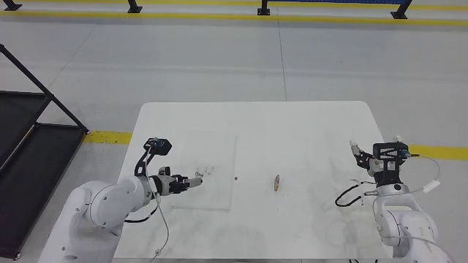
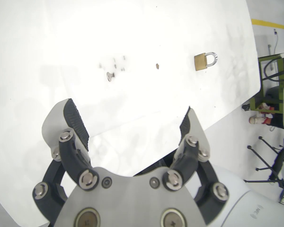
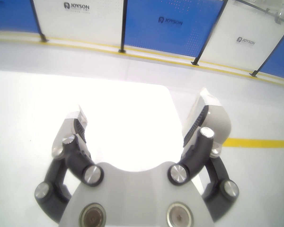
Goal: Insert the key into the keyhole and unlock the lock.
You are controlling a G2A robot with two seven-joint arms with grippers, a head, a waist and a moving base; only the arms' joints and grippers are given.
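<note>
Padlock (image 2: 203,62), brass body, silver shackle, left tool (image 2: 129,105) and right tool (image 3: 142,100) both spread wide, empty

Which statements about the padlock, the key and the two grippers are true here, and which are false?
1. The padlock lies on the table, held by nothing. True.
2. The left gripper has its jaws shut on the key. False: the jaws stand open and empty, and the key lies on the table ahead of them.
3. The key lies apart from the padlock. True.
4. The right gripper holds the padlock. False: its jaws are open and empty, far from the padlock.
</note>
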